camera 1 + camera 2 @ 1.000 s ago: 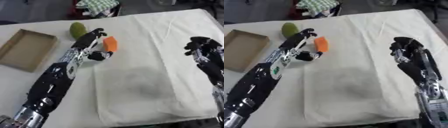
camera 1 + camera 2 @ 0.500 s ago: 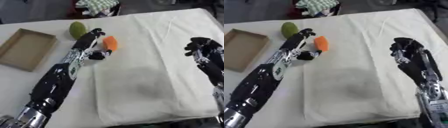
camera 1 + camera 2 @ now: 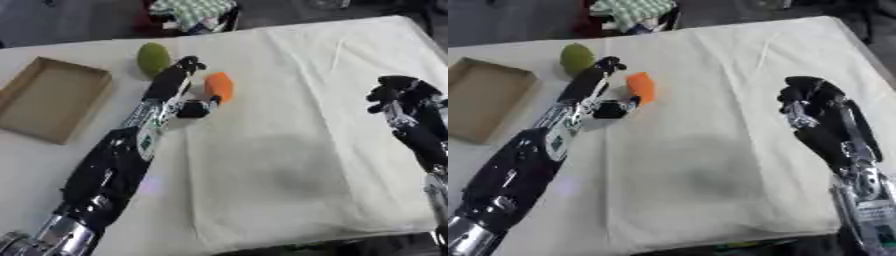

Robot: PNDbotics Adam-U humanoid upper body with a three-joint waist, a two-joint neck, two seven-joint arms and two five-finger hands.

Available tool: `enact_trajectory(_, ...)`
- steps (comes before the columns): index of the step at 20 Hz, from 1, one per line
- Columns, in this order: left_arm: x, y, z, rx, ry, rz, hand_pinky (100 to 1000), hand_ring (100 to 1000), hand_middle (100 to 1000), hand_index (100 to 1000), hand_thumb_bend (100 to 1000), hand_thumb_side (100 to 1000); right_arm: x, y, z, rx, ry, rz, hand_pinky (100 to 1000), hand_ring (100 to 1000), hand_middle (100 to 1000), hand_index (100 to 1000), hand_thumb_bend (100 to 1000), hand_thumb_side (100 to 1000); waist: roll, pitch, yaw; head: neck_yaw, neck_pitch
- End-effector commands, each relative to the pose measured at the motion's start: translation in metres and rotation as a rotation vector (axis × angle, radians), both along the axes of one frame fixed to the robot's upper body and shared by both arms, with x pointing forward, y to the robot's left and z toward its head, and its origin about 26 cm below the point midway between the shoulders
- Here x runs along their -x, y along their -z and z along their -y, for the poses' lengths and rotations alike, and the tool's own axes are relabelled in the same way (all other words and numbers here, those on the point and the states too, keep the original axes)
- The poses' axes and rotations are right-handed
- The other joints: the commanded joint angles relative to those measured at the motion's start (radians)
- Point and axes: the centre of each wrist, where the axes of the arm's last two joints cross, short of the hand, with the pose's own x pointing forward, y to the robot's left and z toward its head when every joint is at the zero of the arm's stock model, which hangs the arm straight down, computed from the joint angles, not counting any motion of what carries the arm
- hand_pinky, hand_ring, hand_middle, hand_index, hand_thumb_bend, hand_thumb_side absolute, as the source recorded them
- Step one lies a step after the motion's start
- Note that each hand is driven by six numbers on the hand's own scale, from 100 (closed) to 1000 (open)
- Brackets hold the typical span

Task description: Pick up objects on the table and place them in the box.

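The left hand is lying with fingers relaxed between a green fruit and an orange object, grasping nothing. The right hand is hovering with fingers curled, holding nothing, while the cardboard box is sitting at the table's left.

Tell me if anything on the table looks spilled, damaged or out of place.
Nothing stands out. The orange object and green object lie intact beside the left hand; the box sits open and undamaged.
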Motion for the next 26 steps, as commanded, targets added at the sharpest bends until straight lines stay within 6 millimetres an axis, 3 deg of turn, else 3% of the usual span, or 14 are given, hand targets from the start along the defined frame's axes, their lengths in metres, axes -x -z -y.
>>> enact_trajectory(1,-0.0028,-0.0087,0.0025,0.045,0.007,0.008,683,854,910,876,374,470,-0.0011,-0.0064,0.0,0.004,-0.01,0.02,599,662,596,735,100,410,-0.003,-0.012,-0.003,0.003,0.005)
enact_trajectory(26,-0.0017,-0.002,0.0046,0.099,0.002,-0.025,630,810,851,856,345,450,-0.0032,-0.0082,-0.0027,0.007,-0.027,0.024,600,663,595,735,100,415,0.0,-0.003,-0.023,0.006,0.005)
